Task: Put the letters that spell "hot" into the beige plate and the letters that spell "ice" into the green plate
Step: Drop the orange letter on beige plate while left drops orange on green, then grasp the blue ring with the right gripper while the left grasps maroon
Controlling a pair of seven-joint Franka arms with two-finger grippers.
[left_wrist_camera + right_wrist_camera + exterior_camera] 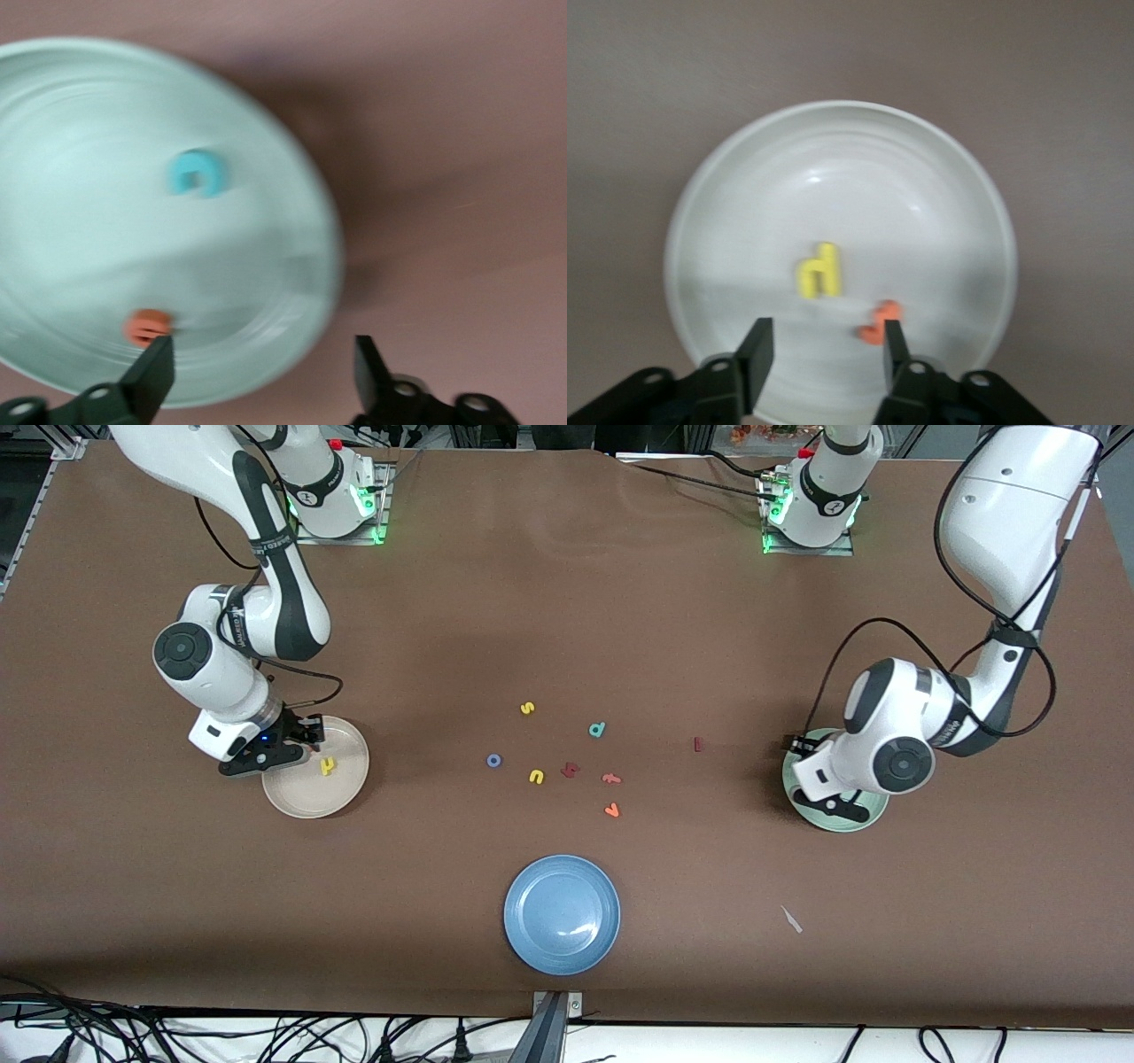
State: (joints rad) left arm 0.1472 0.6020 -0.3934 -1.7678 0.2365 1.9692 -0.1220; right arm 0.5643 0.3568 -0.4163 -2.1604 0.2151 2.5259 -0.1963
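Care is needed in the step at hand: each tool should be lifted straight up so that no letter is dragged out again. The right tool [824, 354] is seen open and empty over the beige plate [347, 737], where the yellow "h" [820, 270] and the orange "t" [879, 322] lie, while the left tool [264, 372] is spread wide and empty over the green plate [53, 115], which holds the teal "c" [199, 173] and the orange "e" [147, 327]. The blue ring "o" [493, 760] and the dark red bar "i" [697, 744] are found on the brown surface [567, 602] between the plates, small, flat and of foam, so they should be pinched gently by the edges.
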